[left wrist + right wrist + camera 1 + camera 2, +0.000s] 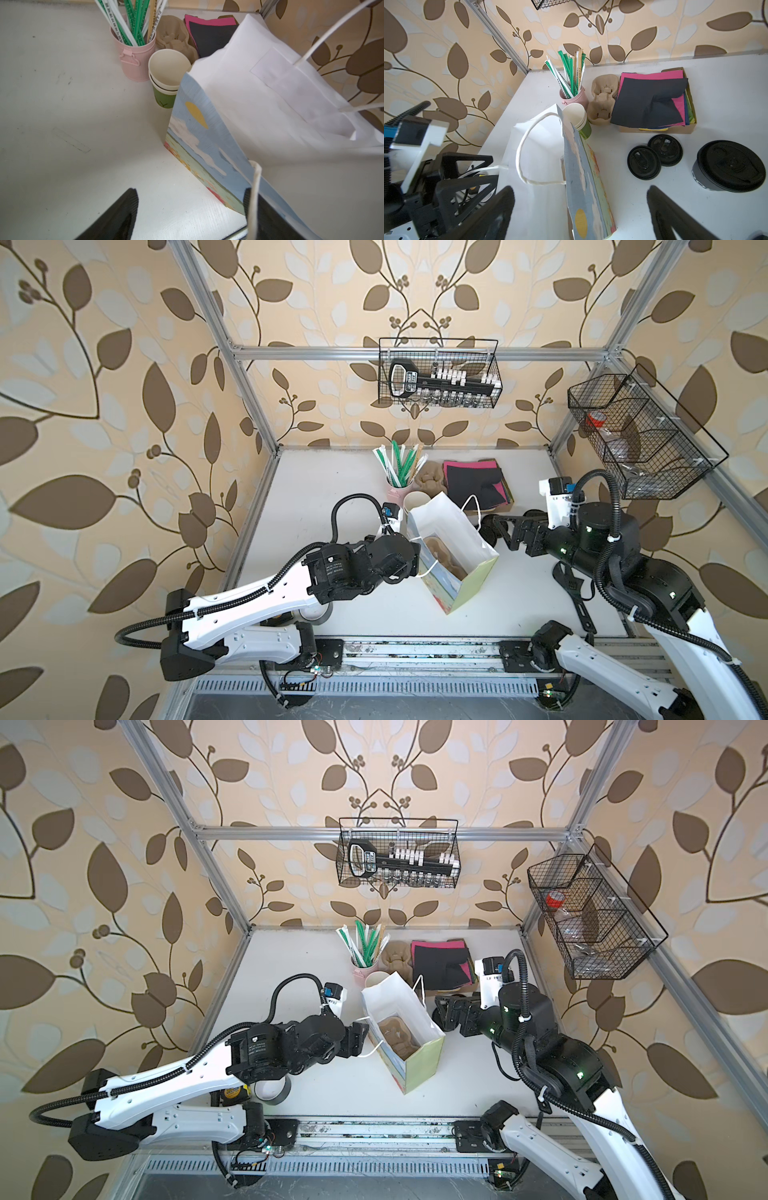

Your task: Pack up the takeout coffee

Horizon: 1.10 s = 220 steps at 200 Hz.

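Note:
The takeout coffee point(730, 166), a cup under a round black sip lid, stands on the white table and shows whole only in the right wrist view; in the top left view the edge of its lid peeks out behind my right gripper. A white paper bag point(455, 531) point(409, 1006) point(259, 99) point(577, 166) with a painted landscape side stands open mid-table, a brown cardboard carrier point(440, 553) point(397, 1036) inside it. My left gripper point(417, 559) point(360, 1039) point(191, 205) is open at the bag's left wall, the handle cord point(254, 187) lying across one finger. My right gripper point(496, 531) point(440, 1011) point(579, 207) hangs open just right of the bag.
Behind the bag stand a pink pot of wrapped straws point(397, 485), a stack of lidless green cups point(166, 83), a spare carrier point(602, 99) and a tray of coloured napkins point(654, 101). Two loose black lids point(654, 158) lie beside the coffee. A tape roll point(272, 1090) sits under my left arm.

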{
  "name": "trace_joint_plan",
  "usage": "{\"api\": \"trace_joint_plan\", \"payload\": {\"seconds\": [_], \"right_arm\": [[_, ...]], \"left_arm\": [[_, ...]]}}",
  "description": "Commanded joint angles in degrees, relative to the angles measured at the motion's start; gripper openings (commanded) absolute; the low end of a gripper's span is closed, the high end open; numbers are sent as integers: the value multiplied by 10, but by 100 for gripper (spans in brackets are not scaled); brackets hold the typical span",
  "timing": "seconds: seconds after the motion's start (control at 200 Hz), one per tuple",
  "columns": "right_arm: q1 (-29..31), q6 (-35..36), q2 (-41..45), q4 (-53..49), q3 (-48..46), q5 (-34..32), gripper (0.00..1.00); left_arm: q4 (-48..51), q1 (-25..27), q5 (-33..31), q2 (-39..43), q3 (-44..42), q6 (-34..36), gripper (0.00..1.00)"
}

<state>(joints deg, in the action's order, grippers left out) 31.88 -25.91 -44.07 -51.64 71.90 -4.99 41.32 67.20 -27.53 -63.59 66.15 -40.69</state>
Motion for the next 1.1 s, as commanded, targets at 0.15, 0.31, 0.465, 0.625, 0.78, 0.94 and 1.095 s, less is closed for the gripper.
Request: {"api": "trace_joint_plan", "payload": {"seconds": [0.15, 0.31, 0.465, 0.625, 0.78, 0.94, 1.095], "right_arm": [[1, 1, -2, 12, -23, 20, 100], [1, 1, -2, 13, -27, 6, 100], [-6, -2, -22, -26, -1, -60, 100], [-64, -8, -77, -107, 42, -172, 100], [-162, 1, -119, -110, 26, -132, 100], [-247, -5, -154, -99, 14, -100, 100], [-279, -26, -201, -103, 12, -126, 100]], "left_arm": [[-39, 4, -1, 19, 62, 62, 95], [-59, 5, 17, 33, 85, 84, 96], [-47, 4, 5, 53, 126, 110, 98], [-4, 2, -34, 85, 145, 139, 99], [41, 0, -51, 125, 117, 145, 99], [76, 0, -32, 156, 50, 100, 99], [108, 1, -14, 165, -10, 27, 98]]}}
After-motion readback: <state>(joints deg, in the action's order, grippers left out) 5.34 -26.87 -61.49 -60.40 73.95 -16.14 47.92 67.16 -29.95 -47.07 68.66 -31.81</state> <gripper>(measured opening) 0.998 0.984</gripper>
